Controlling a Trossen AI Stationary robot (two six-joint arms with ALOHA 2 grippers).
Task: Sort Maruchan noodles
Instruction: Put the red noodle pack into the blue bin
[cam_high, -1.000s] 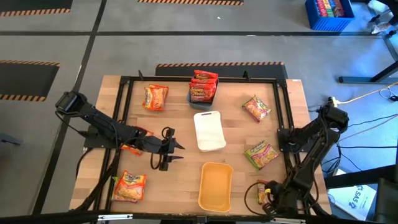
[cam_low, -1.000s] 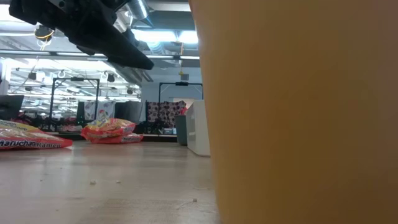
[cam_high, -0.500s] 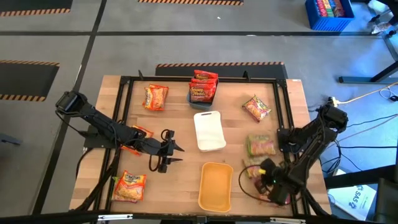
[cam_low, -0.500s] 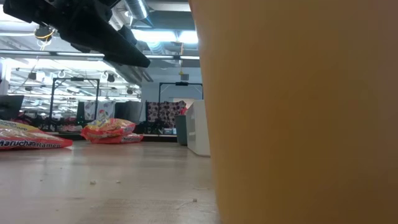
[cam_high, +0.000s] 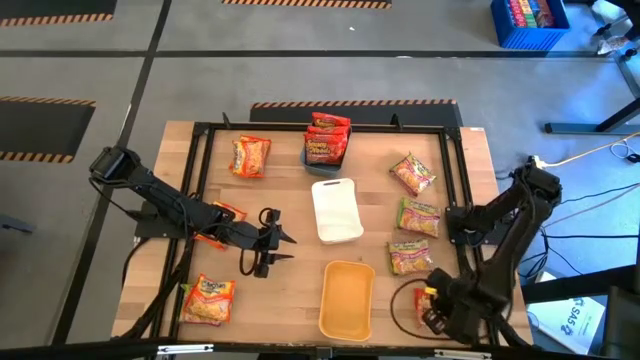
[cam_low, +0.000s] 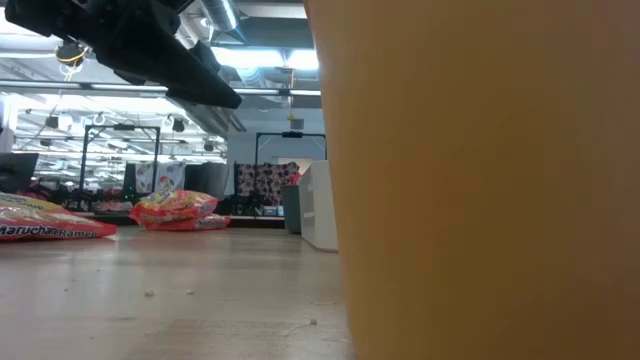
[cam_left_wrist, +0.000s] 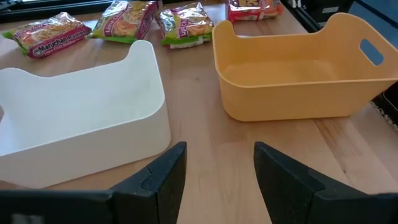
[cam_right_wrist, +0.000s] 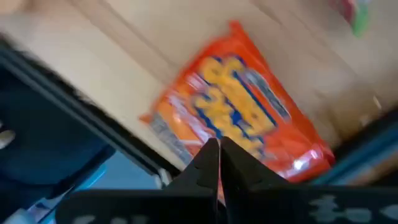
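My left gripper (cam_high: 285, 246) (cam_left_wrist: 217, 155) hangs open above bare wood, left of the white tray (cam_high: 335, 210) and the yellow tray (cam_high: 346, 298). My right gripper (cam_high: 428, 305) (cam_right_wrist: 217, 146) is shut at the table's near right corner, over an orange packet (cam_right_wrist: 242, 118) (cam_high: 426, 296) that lies flat beside the black frame rail. Three green-and-red packets (cam_high: 420, 215) (cam_high: 410, 257) and the orange one lie flat on the right side. Orange packets lie at the far left (cam_high: 250, 155) and near left (cam_high: 208, 298). Red packets sit in the far tray (cam_high: 325, 140). My right gripper points its shut fingers (cam_right_wrist: 208, 165) down at the orange packet's printed face (cam_right_wrist: 249, 130). I cannot tell whether they touch it. The packet lies flat on the wood.
A black frame rail (cam_high: 455, 190) runs round the table top, close to my right arm. Another orange packet (cam_high: 222, 213) lies partly under my left arm. In the low view the yellow tray's wall (cam_low: 480, 180) fills the right half. Bare wood lies between the trays and the left packets.
My right gripper swung from the near right corner toward the green-and-red packets and came back toward the near edge. Two of the green-and-red packets, one tilted before, now lie shifted toward the far edge.
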